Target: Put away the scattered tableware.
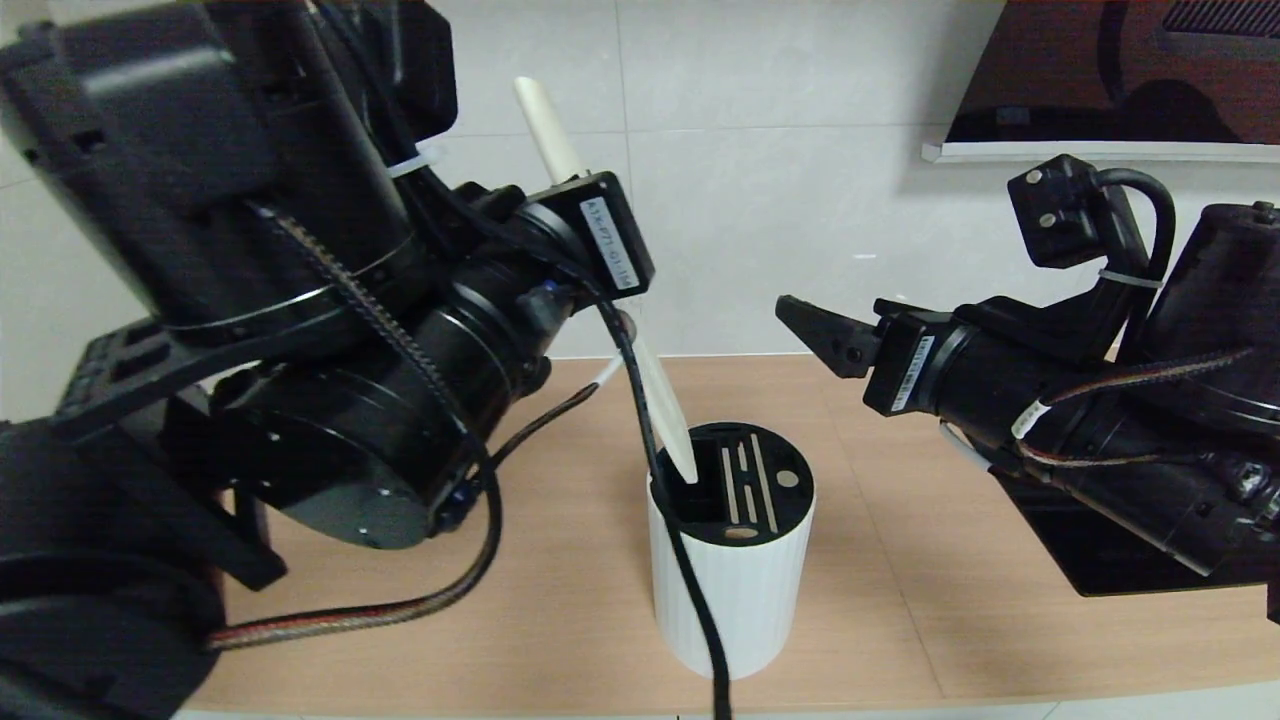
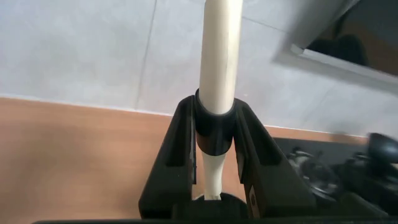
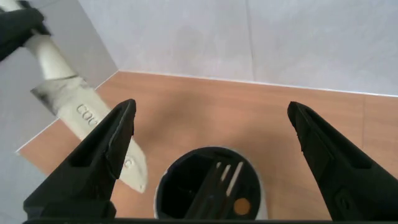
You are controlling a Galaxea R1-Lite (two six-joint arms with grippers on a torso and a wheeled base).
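Left gripper (image 2: 214, 127) fingers clamped on handle of cream knife (image 1: 664, 398), tip at rim of white holder (image 1: 735, 590) on desk (image 1: 890, 580). Right gripper (image 3: 211, 109) fingers apart. Knife seems light, stiff, sharp, maybe brittle; handle safest hold.

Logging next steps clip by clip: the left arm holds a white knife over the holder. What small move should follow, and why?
Probably ease the left gripper to the right and down a little. Its fingers are shut on the handle of the knife, and the tilted blade's tip seems to be only at the rim of the open compartment of the holder, not yet seated.
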